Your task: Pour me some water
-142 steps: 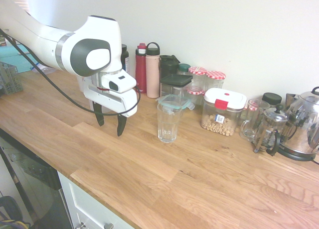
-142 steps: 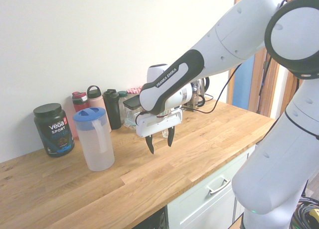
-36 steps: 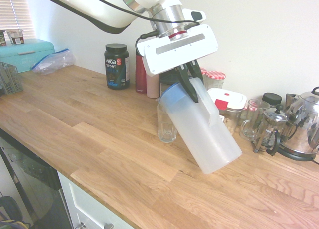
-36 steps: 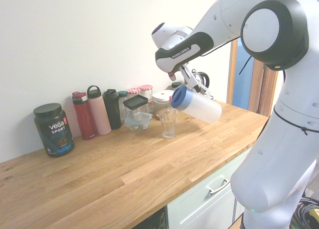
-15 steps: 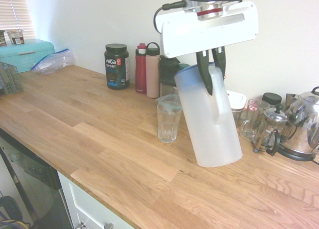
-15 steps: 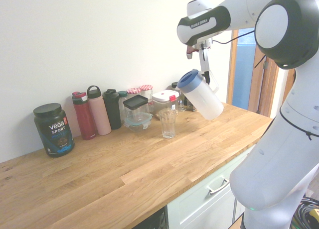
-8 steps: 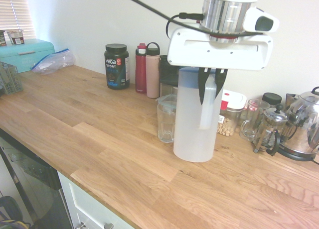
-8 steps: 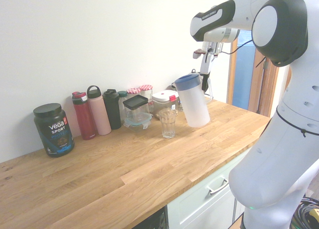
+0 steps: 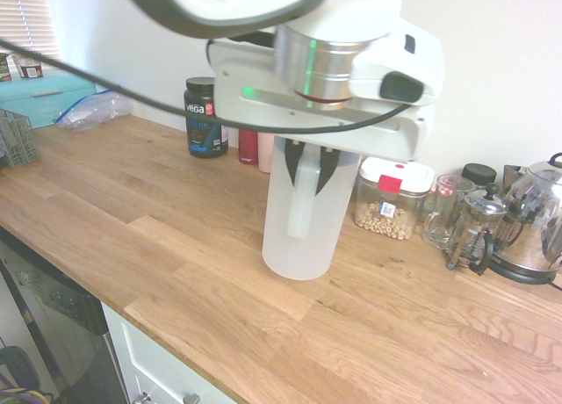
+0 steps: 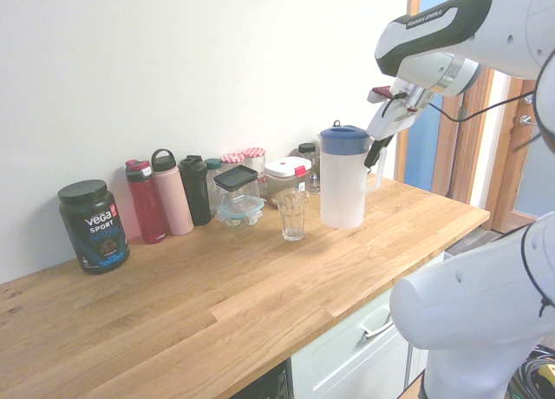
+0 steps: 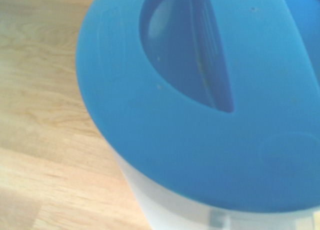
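Gripper (image 10: pixel 378 151) clamped on the handle of the pitcher (image 10: pixel 343 178), angled steeply downward from a white arm reaching in above the counter. Fingers (image 9: pixel 294 155) dark, pinching the top of the handle. Pitcher upright, translucent white body, blue lid (image 11: pixel 210 100) with a recessed oval opening; contact with the wooden countertop (image 10: pixel 217 304) unclear. Drinking glass (image 10: pixel 293 213) standing just beside the pitcher, clear, ribbed, contents hard to judge. Behind, along the wall: protein tub (image 10: pixel 94 225), red bottle (image 10: pixel 146 201), pink bottle (image 10: pixel 172 192), storage jars (image 9: pixel 392 198).
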Tool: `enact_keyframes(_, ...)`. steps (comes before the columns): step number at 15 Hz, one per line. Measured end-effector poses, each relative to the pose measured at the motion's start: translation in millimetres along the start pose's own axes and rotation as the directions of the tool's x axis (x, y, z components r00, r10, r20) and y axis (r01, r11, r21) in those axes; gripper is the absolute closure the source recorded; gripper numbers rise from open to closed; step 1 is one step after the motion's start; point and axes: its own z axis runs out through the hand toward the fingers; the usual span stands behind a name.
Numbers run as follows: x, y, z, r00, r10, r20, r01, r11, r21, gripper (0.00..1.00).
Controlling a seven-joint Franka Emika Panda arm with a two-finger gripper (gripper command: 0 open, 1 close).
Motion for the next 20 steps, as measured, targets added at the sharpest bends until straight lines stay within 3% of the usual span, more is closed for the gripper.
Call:
enact_keyframes(3,-49,-52,-13,0.987,0.158,-0.041,-0.162,0.982,-0.093,1.00)
enact_keyframes(5,-86,-93,-25,0.978,0.201,-0.059,-0.207,0.970,-0.131,1.00)
enact_keyframes(10,-181,-201,-34,0.988,0.125,-0.095,-0.135,0.985,-0.110,1.00)
enact_keyframes(14,-192,-290,12,0.966,0.176,-0.188,-0.191,0.980,-0.061,1.00)
enact_keyframes(20,-166,-373,94,0.957,0.226,-0.184,-0.238,0.970,-0.045,1.00)
